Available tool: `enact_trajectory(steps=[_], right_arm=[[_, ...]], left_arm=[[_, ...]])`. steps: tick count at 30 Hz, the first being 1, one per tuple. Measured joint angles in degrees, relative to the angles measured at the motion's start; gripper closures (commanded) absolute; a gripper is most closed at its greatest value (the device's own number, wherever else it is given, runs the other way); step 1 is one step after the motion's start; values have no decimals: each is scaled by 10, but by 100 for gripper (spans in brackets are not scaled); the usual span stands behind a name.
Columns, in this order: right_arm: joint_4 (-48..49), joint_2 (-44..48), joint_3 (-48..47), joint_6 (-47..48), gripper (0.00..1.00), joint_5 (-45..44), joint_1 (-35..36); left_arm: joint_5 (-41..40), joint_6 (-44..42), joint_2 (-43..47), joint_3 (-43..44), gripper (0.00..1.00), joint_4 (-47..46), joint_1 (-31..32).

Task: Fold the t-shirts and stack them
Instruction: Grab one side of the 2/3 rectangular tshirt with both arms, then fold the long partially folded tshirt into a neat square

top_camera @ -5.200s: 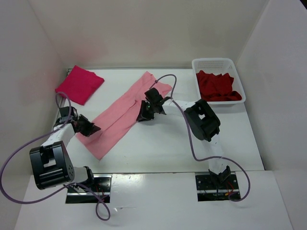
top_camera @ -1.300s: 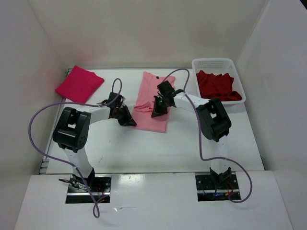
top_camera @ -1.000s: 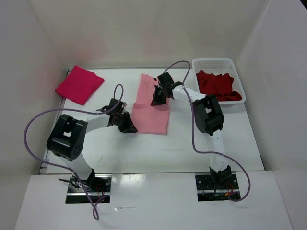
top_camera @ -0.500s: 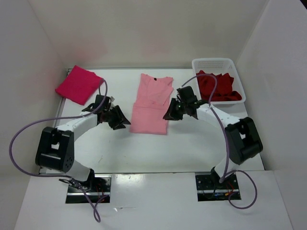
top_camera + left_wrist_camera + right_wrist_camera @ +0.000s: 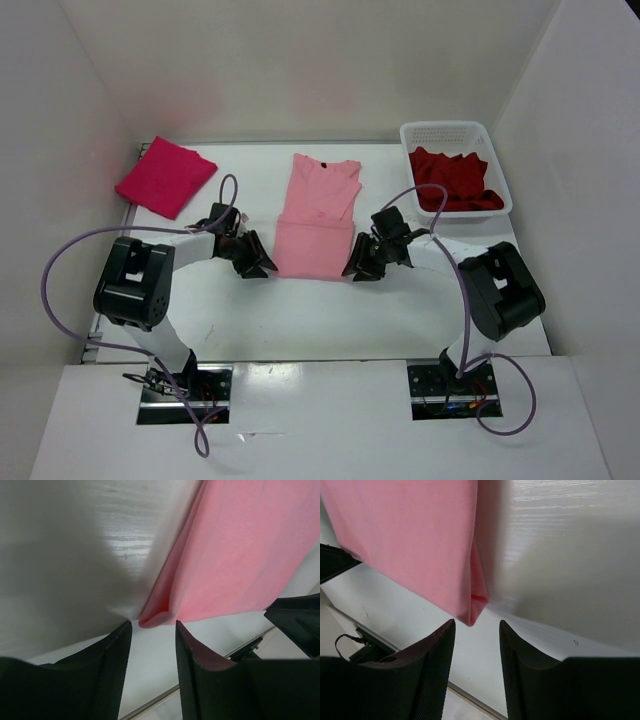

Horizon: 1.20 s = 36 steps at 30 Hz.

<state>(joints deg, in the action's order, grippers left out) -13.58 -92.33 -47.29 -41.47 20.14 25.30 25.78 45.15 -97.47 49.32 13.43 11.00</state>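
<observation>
At the middle of the table, we see that the left gripper and the right gripper have let go and now stand open and empty at the near corners of the pale pink t-shirt, which lies flat, probably ready for another fold.

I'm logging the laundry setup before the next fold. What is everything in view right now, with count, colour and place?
crimson-pink t-shirt: one, bright crimson-pink, folded, far left corner of the table.
pale pink t-shirt: one, pale pink, flat at the table's middle, near end folded over.
dark red t-shirt: one, dark red, crumpled inside the basket.
basket: one, white lattice, far right corner.
table: one, white.
left gripper: one, black, open, at the pale pink t-shirt's near left corner.
right gripper: one, black, open, at its near right corner.
</observation>
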Motion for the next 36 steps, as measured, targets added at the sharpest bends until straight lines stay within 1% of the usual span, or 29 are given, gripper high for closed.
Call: enact_trajectory(steps=[4, 5, 6, 8, 9, 12, 13, 16, 20, 23, 27, 31, 34, 36], right_arm=[[11, -13, 0, 0, 53, 10, 5], [14, -17, 0, 0, 53, 12, 6], [18, -23, 0, 0, 59, 14, 6], [26, -38, 0, -1, 65, 14, 6], [30, -43, 0, -5, 73, 18, 6], [42, -52, 0, -10, 83, 18, 7], [45, -56, 0, -11, 92, 20, 7], [53, -59, 0, -14, 100, 22, 7], [53, -53, 3, -17, 100, 16, 12], [43, -2, 38, -24, 100, 7, 24], [2, 113, 92, -43, 100, 7, 70], [-56, 216, 119, -76, 100, 17, 133], [-110, 281, 114, -93, 100, 21, 141], [-139, 295, 84, -89, 100, 28, 111]], left_arm=[[4, 0, -7, 1, 63, -11, 0], [4, 0, -9, 1, 69, -12, 0], [4, -1, -11, 1, 72, -14, 0], [4, 0, -15, 1, 78, -16, 0], [4, -1, -16, 1, 84, -17, 0], [2, 0, -19, 1, 94, -19, 0], [1, 0, -19, 1, 100, -19, 0], [1, 0, -19, 1, 100, -19, 0], [-3, -2, -14, -1, 100, -15, 0], [-5, -6, 17, -21, 100, 0, 0], [8, -18, 111, -74, 100, 50, 1], [26, -21, 245, -114, 100, 137, 3], [35, -12, 346, -100, 100, 211, 6], [40, -8, 361, -50, 100, 243, 7]])
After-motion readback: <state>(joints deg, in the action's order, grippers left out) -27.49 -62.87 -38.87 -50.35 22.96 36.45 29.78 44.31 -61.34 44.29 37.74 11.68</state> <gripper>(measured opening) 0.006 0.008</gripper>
